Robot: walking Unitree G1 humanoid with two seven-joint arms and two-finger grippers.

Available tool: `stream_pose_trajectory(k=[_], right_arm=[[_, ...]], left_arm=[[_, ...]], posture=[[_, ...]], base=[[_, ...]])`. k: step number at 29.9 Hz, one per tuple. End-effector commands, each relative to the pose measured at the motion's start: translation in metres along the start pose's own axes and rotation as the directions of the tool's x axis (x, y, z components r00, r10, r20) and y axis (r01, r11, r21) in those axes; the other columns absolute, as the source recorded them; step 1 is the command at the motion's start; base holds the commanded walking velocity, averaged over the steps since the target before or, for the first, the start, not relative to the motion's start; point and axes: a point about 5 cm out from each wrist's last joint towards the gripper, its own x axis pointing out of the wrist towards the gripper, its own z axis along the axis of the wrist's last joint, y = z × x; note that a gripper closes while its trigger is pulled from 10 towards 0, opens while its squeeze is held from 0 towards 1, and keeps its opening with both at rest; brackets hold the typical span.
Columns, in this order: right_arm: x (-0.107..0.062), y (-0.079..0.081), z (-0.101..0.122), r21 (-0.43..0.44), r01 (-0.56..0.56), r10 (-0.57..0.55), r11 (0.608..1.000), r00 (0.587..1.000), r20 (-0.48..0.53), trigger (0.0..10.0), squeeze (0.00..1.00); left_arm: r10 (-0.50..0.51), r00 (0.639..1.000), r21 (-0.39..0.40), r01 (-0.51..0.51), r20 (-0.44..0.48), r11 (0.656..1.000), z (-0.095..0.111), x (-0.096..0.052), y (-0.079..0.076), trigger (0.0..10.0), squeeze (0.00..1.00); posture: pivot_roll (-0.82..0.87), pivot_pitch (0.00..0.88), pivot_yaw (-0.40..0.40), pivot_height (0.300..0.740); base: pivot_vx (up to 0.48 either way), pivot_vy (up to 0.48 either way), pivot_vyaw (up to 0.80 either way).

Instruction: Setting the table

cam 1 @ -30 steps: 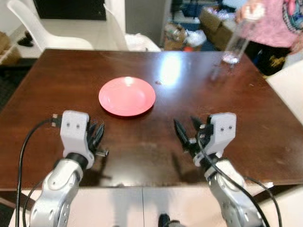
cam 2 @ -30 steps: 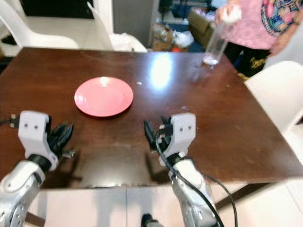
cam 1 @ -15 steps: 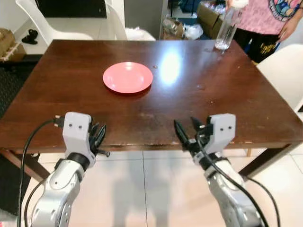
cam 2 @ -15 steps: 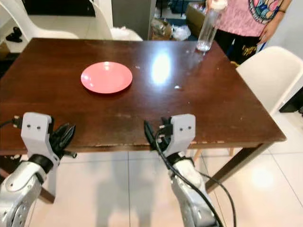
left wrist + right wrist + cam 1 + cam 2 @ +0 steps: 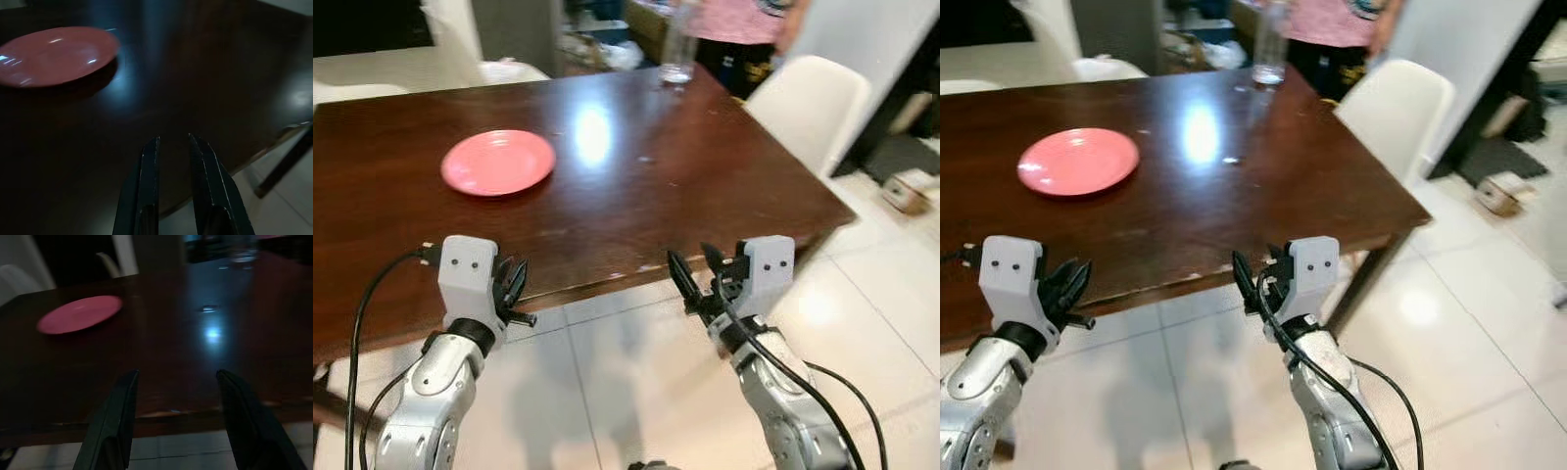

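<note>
A pink plate (image 5: 498, 162) lies on the dark brown table (image 5: 636, 186), toward its left side. Both grippers hang over the pale tiled floor, short of the table's near edge. My left gripper (image 5: 514, 286) holds its fingers a narrow gap apart with nothing between them; in the left wrist view the left gripper (image 5: 173, 142) points across the table with the plate (image 5: 54, 56) beyond it. My right gripper (image 5: 693, 274) stands wide open and empty. In the right wrist view the right gripper (image 5: 176, 374) faces the table edge, and the plate (image 5: 80, 313) lies far off.
A clear bottle (image 5: 678, 54) stands at the table's far edge, beside a person in a pink top (image 5: 734, 18). A white chair (image 5: 808, 103) is at the table's right end, other white chairs beyond the far edge, toward the left. A small box (image 5: 906, 191) lies on the floor, far right.
The camera has backed away from the table and swung right, so the grippers now hang over floor instead of tabletop. Both arms keep the same pose. The plate has not moved.
</note>
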Motion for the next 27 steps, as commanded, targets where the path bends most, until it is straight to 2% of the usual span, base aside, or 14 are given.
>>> stream_pose_trajectory(k=[1, 27], right_arm=[[-0.0009, 0.0002, -0.0032, 0.009, -0.004, 0.004, 1.000, 1.000, -0.019, 10.0, 0.00], [-0.0008, 0.0015, -0.0029, 0.017, -0.011, 0.011, 1.000, 1.000, -0.023, 10.0, 0.00]], left_arm=[[0.006, 1.000, -0.002, -0.007, -0.017, 1.000, -0.0055, -0.0003, 0.0005, 10.0, 0.00], [0.002, 1.000, -0.005, -0.002, -0.019, 1.000, -0.0069, 0.0001, -0.0008, 10.0, 0.00]], posture=[[-0.02, 0.055, 0.043, 0.740], [-0.02, 0.060, 0.044, 0.740]], base=[[0.000, 0.000, -0.80], [0.000, 0.000, -0.80]])
